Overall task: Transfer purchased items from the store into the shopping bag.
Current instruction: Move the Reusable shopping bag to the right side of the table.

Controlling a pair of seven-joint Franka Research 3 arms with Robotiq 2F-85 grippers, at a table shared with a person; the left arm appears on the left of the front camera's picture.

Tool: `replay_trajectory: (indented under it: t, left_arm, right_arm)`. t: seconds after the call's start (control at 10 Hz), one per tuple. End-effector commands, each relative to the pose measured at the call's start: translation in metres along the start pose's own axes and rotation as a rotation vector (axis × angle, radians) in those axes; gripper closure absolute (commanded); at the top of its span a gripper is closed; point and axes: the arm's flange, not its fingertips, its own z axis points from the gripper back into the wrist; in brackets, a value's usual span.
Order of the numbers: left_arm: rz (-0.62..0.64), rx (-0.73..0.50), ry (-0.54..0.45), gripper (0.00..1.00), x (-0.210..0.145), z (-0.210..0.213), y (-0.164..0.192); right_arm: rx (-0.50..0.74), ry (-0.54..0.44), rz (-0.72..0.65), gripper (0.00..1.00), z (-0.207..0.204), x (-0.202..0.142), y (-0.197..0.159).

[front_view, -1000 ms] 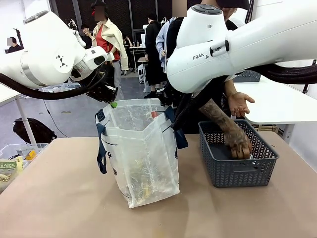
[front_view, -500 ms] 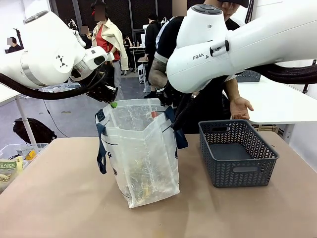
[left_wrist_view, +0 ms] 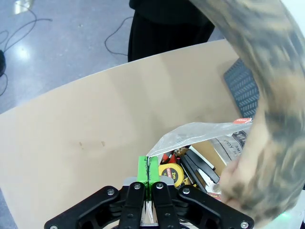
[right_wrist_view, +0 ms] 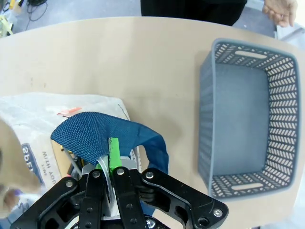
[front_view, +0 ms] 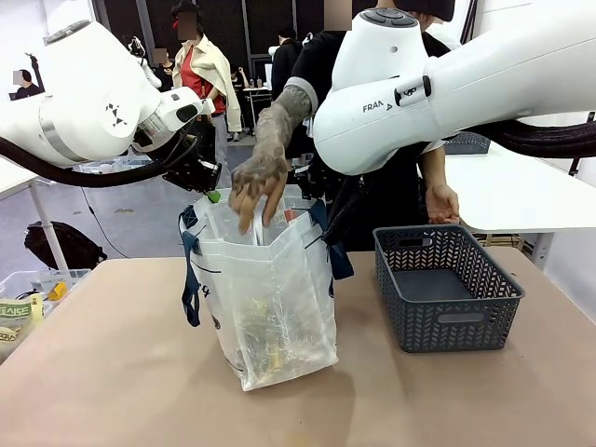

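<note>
The shopping bag [front_view: 275, 298] stands upright mid-table, its mouth held wide. My left gripper [front_view: 213, 195] is shut on the bag's left rim [left_wrist_view: 190, 133], green pads pinching the plastic [left_wrist_view: 148, 168]. My right gripper [front_view: 318, 199] is shut on the right rim beside a navy strap [right_wrist_view: 102, 136]. The person's hand [front_view: 255, 186] reaches down into the bag's mouth, and the same blurred arm [left_wrist_view: 267, 105] shows in the left wrist view. Purchased items lie at the bag's bottom, among them a yellow tape measure [left_wrist_view: 170, 172]. The store [front_view: 447, 312] is a grey basket right of the bag, with a bare floor [right_wrist_view: 243, 114].
A clear bin [front_view: 23, 303] with small goods sits at the table's left edge. The person's other hand [front_view: 440, 200] hangs behind the basket. A white table [front_view: 521, 186] stands at the back right. People stand farther off.
The person's hand lifted out of the basket and swung left to the bag's mouth, now dipping into it. Both grippers kept their hold and place.
</note>
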Motion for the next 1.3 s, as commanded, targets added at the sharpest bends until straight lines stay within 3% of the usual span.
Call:
replay_trajectory:
  t: [0.0, 0.7, 0.9, 1.2]
  left_arm:
    - [0.014, 0.012, -0.006, 1.0, 0.001, 0.003, 0.004]
    - [0.0, 0.0, 0.0, 1.0, 0.0, 0.0, 0.0]
    - [0.023, -0.08, -0.003, 1.0, 0.009, -0.007, -0.01]
    - [0.118, -0.196, -0.006, 1.0, 0.017, -0.014, -0.016]
  right_arm:
    - [-0.004, -0.001, -0.003, 1.0, 0.002, 0.001, -0.002]
    - [0.0, 0.0, 0.0, 1.0, 0.0, 0.0, 0.0]
    - [-0.019, 0.032, 0.103, 1.0, -0.007, 0.003, 0.015]
    - [0.005, 0.052, 0.144, 1.0, -0.013, 0.011, 0.024]
